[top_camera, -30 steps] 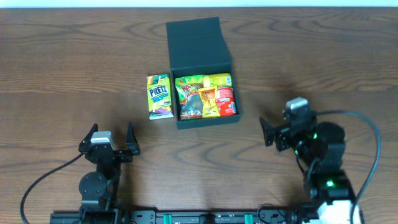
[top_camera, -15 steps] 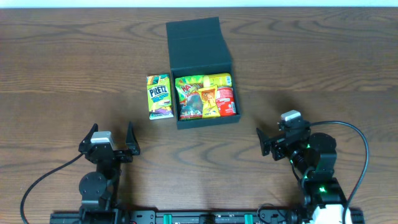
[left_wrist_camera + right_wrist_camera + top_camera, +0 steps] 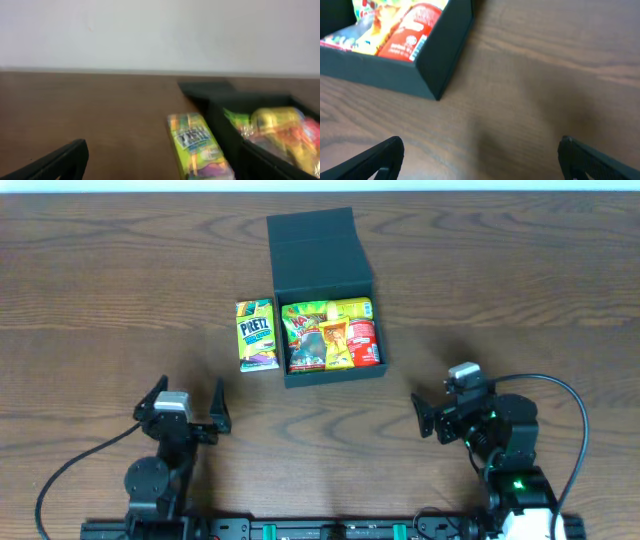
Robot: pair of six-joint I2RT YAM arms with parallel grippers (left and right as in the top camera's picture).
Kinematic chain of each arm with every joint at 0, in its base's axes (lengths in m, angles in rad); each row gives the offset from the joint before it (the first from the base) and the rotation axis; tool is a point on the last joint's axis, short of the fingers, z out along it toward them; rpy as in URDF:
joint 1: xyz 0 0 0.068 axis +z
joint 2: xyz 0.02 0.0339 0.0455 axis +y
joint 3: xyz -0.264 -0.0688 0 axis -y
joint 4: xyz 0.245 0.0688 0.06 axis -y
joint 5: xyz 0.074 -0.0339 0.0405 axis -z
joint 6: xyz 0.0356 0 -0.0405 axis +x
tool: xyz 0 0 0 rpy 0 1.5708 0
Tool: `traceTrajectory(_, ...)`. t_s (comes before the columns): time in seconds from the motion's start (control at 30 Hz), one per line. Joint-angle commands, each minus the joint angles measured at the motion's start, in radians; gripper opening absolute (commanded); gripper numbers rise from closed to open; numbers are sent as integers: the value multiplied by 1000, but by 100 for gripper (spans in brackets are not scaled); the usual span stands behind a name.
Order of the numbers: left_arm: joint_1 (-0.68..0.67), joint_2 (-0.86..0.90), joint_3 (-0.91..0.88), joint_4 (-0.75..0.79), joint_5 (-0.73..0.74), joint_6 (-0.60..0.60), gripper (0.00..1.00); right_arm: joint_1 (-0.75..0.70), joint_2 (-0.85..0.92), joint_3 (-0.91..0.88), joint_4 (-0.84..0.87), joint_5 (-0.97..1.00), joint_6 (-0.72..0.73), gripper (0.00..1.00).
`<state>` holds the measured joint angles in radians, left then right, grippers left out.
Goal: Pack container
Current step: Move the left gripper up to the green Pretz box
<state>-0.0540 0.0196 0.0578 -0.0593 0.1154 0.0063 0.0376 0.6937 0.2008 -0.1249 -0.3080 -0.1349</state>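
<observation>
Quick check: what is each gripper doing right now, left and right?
Left gripper: open, holding nothing.
Right gripper: open, holding nothing.

Left tool (image 3: 188,395), right tool (image 3: 455,405): wide open

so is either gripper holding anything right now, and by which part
Nothing is held: the left gripper and right gripper are both open and empty.
</observation>
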Motion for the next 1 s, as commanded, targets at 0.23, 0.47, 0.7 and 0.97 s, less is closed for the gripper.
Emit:
traceTrajectory(0.23,1,388,426,-97,-33,24,96,-8,0,0,-90,-14,-9,99)
traceTrajectory(0.47,-6,923,866,-368,35,19,95,-8,0,0,-119,-13,-9,99)
traceTrajectory(0.7,-52,1329,1290,-787,140,5,95,-8,0,0,-120,-14,-9,99)
traceTrajectory(0.97,-100,1592,1336,-833,323,-25,95,-8,0,0,-120,-14,-9,99)
